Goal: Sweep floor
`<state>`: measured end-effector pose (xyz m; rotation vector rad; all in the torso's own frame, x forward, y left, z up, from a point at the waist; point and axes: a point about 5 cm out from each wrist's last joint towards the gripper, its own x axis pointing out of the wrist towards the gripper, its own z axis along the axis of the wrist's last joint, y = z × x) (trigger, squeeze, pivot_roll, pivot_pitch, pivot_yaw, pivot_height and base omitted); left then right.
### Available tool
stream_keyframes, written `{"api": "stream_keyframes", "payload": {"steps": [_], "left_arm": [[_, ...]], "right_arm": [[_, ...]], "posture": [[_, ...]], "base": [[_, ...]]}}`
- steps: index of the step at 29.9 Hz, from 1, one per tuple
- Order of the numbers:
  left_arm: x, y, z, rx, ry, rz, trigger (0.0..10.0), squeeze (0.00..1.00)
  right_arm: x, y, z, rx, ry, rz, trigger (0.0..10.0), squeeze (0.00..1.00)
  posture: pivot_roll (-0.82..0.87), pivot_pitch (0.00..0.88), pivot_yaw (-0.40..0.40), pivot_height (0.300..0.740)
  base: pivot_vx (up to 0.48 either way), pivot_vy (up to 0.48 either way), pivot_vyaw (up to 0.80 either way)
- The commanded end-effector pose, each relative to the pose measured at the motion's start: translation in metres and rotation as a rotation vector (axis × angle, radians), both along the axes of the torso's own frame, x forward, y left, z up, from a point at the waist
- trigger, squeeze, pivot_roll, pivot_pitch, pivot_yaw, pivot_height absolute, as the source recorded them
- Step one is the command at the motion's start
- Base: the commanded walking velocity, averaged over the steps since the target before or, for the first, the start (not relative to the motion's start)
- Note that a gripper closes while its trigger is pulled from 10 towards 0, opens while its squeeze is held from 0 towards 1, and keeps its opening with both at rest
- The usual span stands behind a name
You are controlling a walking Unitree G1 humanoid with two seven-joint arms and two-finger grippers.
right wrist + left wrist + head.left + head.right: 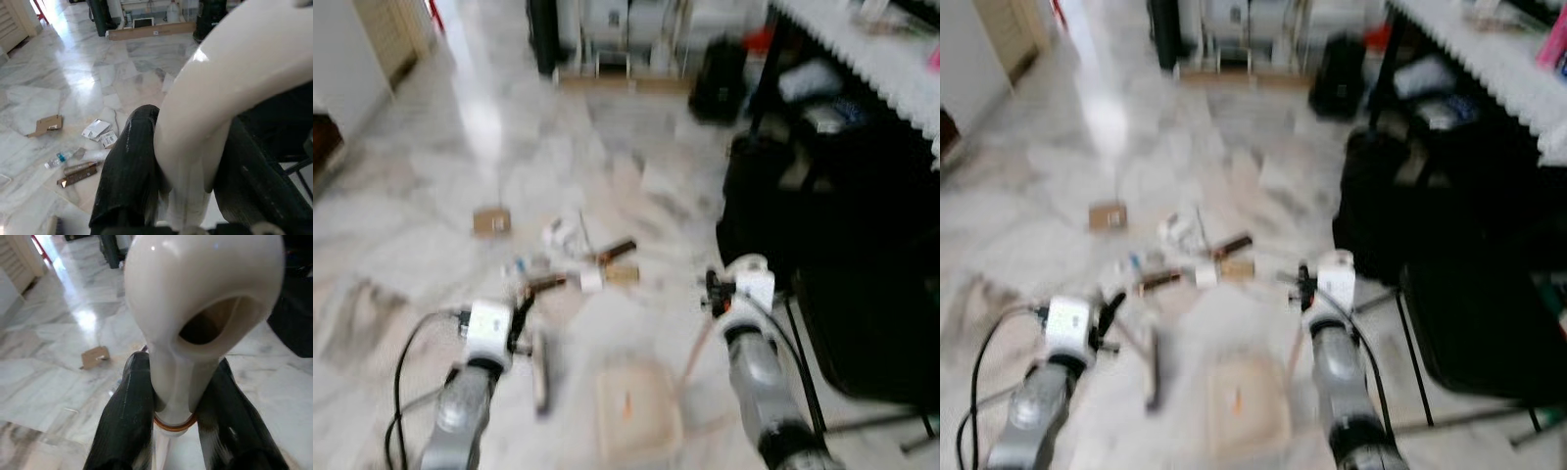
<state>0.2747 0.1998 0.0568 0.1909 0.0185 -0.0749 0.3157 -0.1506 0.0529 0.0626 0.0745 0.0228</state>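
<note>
- I am holding the left hand well above the marble floor, its two black fingers clamped on a cream handle; I take this for the brush, whose blurred head is hanging just inboard of that hand.
- Ahead of the left hand and a little outboard, a flat piece of cardboard is lying by itself, apart from the other litter.
- Between the two hands and just ahead of them, the litter is lying loosely gathered: crumpled white paper, a small plastic bottle, brown wrappers and a small box. I am judging the sweeping as under way but far from done, since nothing here is collected yet.
- The dustpan is sitting on the floor between the hands, nearer to me than the litter. As far as the blur allows, I am seeing nothing in it except a small orange mark, which I cannot identify.
- The right hand is closed on a second cream handle, which I take for the dustpan's long handle.
- Outboard of the right hand, a black bag is standing under a lace-covered worktop.
</note>
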Motion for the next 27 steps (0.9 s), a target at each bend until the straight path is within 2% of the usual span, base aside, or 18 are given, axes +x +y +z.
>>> {"api": "stream_keyframes", "payload": {"steps": [1,12,14,20,27], "left_arm": [[0.0024,-0.0045,0.0062,-0.002,-0.031,-0.023,10.0,0.0],[0.0028,-0.002,0.0072,0.001,-0.034,-0.017,10.0,0.0],[0.0027,-0.0018,0.0071,0.002,-0.034,-0.015,10.0,0.0],[0.0029,-0.0021,0.0073,0.001,-0.035,-0.017,10.0,0.0],[0.0036,-0.0014,0.0076,0.001,-0.035,-0.017,10.0,0.0]], "right_arm": [[0.0035,-0.0026,0.0074,0.014,-0.033,-0.013,10.0,0.0],[0.0038,-0.0014,0.008,0.02,-0.036,-0.007,10.0,0.0],[0.0039,0.0002,0.0102,-0.019,-0.055,0.008,10.0,0.0],[0.0037,0.0018,0.0091,-0.005,-0.046,0.008,10.0,0.0],[0.0036,0.0012,0.0088,0.009,-0.044,0.004,10.0,0.0]], "posture": [[0.07,0.078,-0.022,0.74],[0.07,0.078,-0.023,0.74],[0.07,0.079,-0.023,0.74],[0.07,0.078,-0.022,0.74],[0.07,0.079,-0.021,0.74]], "base": [[0.307,0.0,0.0],[0.311,0.0,0.0],[0.315,0.0,0.0],[0.312,0.0,0.74],[0.313,0.0,0.0]]}}
